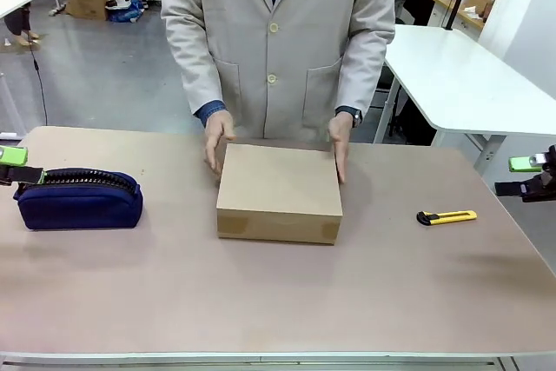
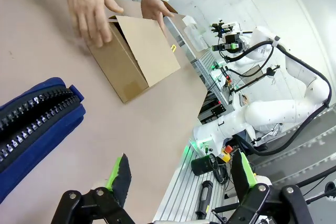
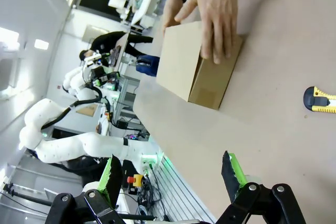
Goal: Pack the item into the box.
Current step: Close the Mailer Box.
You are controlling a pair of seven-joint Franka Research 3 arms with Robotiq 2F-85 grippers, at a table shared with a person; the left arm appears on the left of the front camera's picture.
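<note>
box (image 1: 279, 190): closed, mid-table; person's hands (image 1: 217, 139) on its far corners
pouch (image 1: 79, 199): left; knife (image 1: 446, 217): right
left gripper (image 2: 181, 179): wide, holding nothing; right gripper (image 3: 170, 174): wide, holding nothing

Even, bright overhead light fills the workspace, falling softly across the table (image 1: 261, 301) with little glare. The cardboard box (image 1: 278, 193) throws only a faint shadow along its near edge, and a diffuse smudge of shadow lies on the table's right side. The front view is sharp throughout. Both wrist views bend straight lines toward their edges, a wide-angle effect, and ceiling lamps and pale walls burn out to white in the right wrist view's left side. The person's hand (image 3: 218, 14) there appears slightly soft.
</note>
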